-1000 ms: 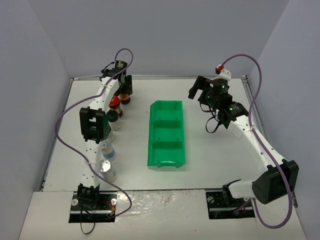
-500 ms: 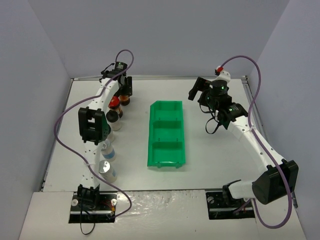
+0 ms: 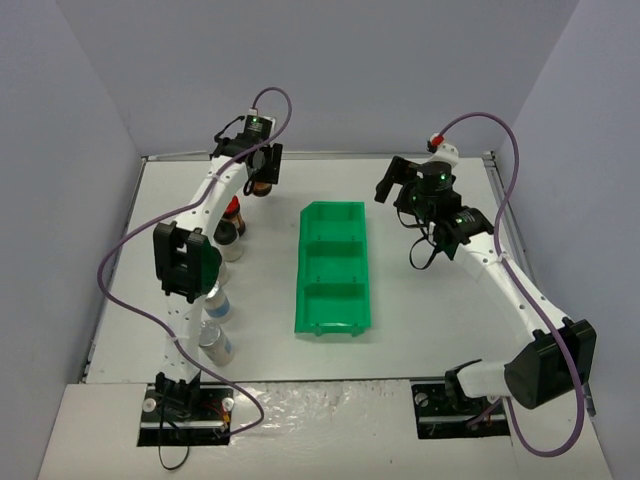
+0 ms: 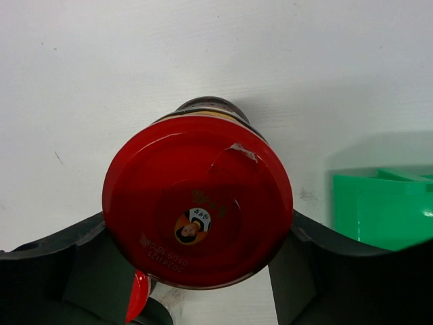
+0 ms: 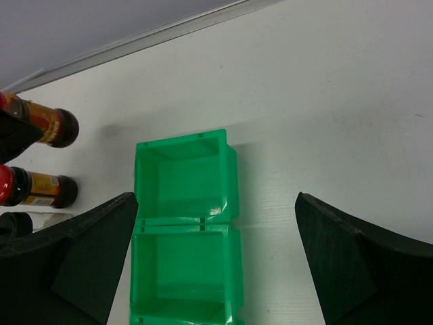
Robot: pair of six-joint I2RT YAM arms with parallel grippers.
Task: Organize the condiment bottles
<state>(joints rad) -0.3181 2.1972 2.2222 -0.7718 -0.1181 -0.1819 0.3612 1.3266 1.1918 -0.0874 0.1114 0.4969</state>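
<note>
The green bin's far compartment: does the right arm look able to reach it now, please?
Probably yes: the right gripper hovers open beside the far end of the green bin, that compartment is empty, and nothing stands between them.

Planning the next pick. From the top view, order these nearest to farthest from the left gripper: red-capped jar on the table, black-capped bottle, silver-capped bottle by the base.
From the left gripper:
1. Red-capped jar, far end of the row.
2. Black-capped bottle, next along the row.
3. Silver-capped bottle, near end, by the arm's base.
</note>
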